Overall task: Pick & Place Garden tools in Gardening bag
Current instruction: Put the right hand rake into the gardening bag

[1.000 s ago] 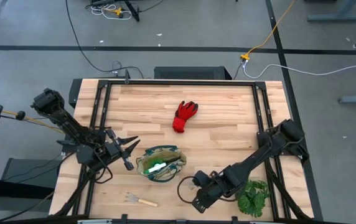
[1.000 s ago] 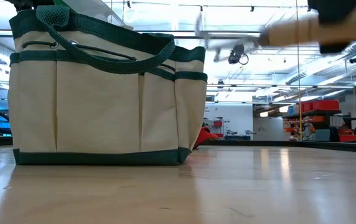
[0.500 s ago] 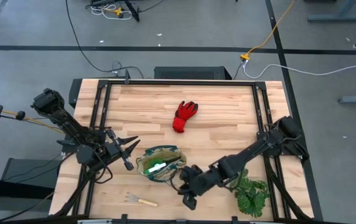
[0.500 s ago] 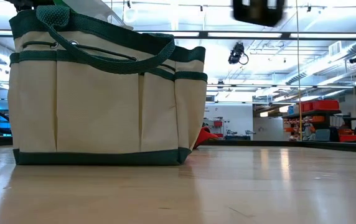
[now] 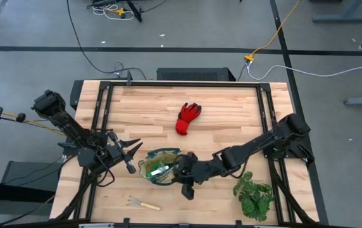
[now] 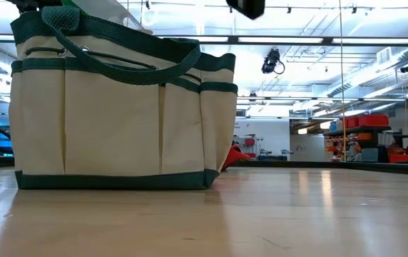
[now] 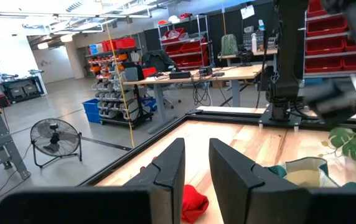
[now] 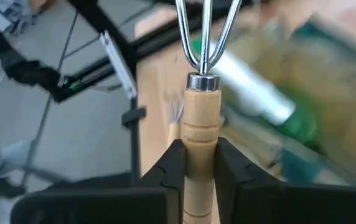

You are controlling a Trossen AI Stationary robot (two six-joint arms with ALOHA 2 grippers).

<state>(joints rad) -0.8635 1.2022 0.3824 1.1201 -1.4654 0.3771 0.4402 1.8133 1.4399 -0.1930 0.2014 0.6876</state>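
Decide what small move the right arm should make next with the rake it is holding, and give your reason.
Probably carry the rake a little further over the gardening bag and lower it in. The right claw is shut on its wooden handle at the bag's edge, and the spray bottle already lies inside. The left claw waits beside the bag.

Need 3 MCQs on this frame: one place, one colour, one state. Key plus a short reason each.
1. Where does the red glove lie?
A. in the gardening bag
B. on the table beyond the gardening bag
C. under the plant

2. What colour is the bag's trim?
A. dark green
B. red
C. black

3. What is the right gripper doing?
A. open, empty
B. shut on the glove
C. shut on a wooden-handled rake

Key: B, the glove lies on bare wood, apart from the bag; A, green bands show in the low view; C, the right wrist view shows fingers clamping the wooden handle.
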